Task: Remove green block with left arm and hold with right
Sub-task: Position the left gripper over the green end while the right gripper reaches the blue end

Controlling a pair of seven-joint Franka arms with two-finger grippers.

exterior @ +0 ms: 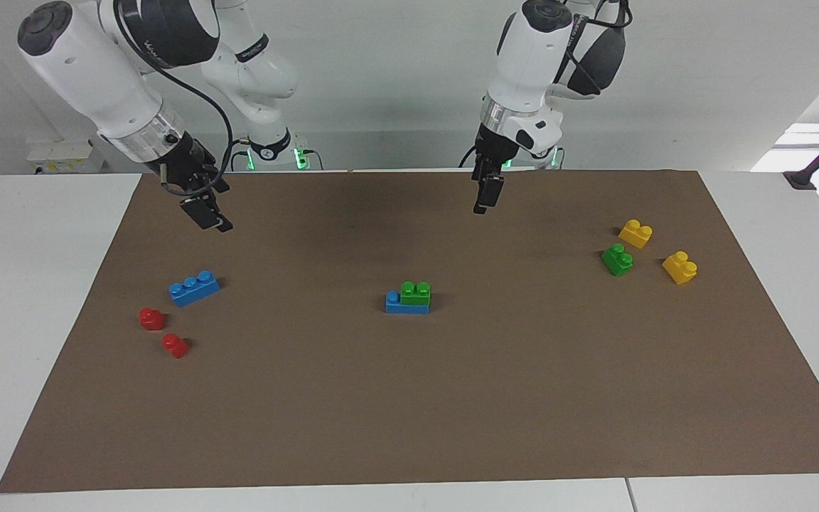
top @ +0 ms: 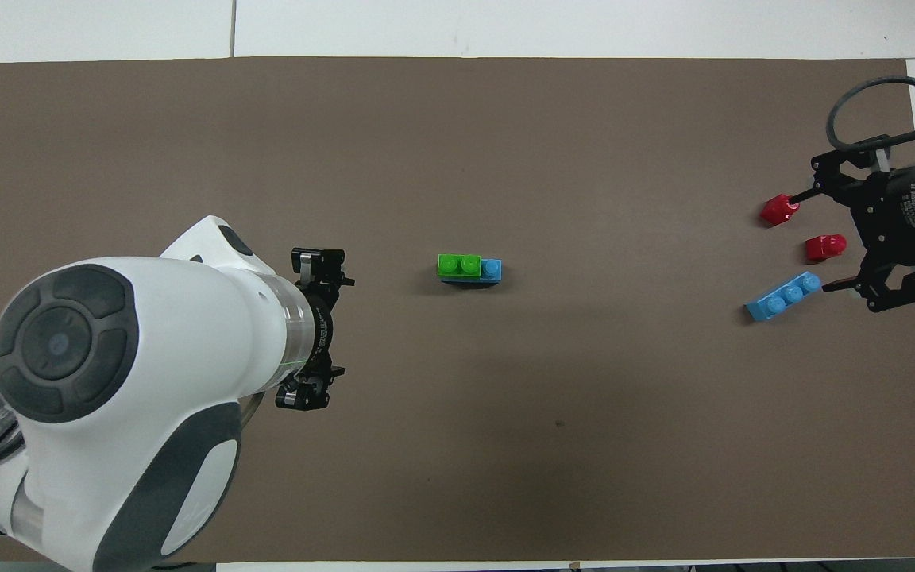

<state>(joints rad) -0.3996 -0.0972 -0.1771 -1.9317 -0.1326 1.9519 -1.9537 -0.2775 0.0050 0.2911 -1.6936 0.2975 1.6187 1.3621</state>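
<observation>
Facing view: both hands hang in the air, spread and holding nothing.
The left hand (exterior: 481,200) is up over the brown mat (exterior: 452,398), above the stretch between the robots and the green block (exterior: 416,292). The right hand (exterior: 208,213) is over the mat toward the right arm's end from the green block. The green block sits mid-surface on a blue block (exterior: 405,304); a loose blue block (exterior: 194,287) and two red blocks (exterior: 152,318) lie toward the right arm's end of it.
</observation>
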